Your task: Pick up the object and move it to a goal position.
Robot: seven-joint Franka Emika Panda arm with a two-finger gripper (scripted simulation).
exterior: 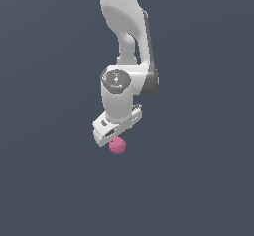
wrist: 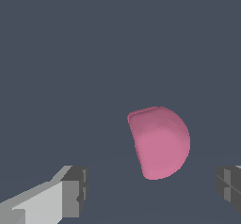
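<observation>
The object is a small pink, slightly lumpy ball on the dark grey floor, just under the white gripper's lower edge in the exterior view. In the wrist view the ball looks large and lies beyond the line between the two fingertips, nearer the finger at the frame's edge. My gripper is open, its fingers set wide apart with nothing between them. In the exterior view the gripper hangs low over the ball, and its fingertips are hidden behind the hand.
The white arm comes down from the top of the exterior view. A plain dark grey floor surrounds the ball. No goal marker shows in either view.
</observation>
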